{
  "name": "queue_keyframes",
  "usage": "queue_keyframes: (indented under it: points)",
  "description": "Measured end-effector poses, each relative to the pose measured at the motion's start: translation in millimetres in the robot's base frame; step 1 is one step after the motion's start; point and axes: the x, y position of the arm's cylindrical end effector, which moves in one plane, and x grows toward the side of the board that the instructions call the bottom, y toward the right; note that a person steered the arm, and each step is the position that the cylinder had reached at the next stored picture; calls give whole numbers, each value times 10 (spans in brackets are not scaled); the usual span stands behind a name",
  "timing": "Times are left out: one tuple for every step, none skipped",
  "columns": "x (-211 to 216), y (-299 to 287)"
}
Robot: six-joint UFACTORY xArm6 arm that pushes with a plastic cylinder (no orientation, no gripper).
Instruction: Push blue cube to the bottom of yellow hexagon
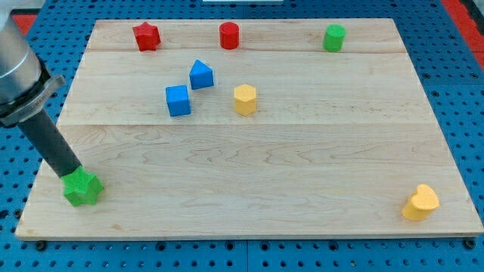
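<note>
Blue cube (178,100) sits left of yellow hexagon (244,99), apart from it, blue wedge-like block (201,74) just far-right of cube. My tip (74,175) at near-left corner, touching green star (82,188), well apart from cube; bare rod, holds nothing. Step, by my judgement: approach not begun. Next: travel to cube's far-left side, push it near-right, under hexagon.

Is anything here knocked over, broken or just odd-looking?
Nothing looks broken or spilled. One oddity: my tip sits against the green star near the board's bottom-left corner, far from the blue cube and yellow hexagon.
</note>
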Motion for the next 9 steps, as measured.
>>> queue_keyframes:
  points:
    - [-35,-139]
    - [-128,-80]
    - [-167,34]
    - [-177,34]
    - [-180,34]
    - [-183,34]
    - [-190,34]
    - [-190,34]
    - [-233,68]
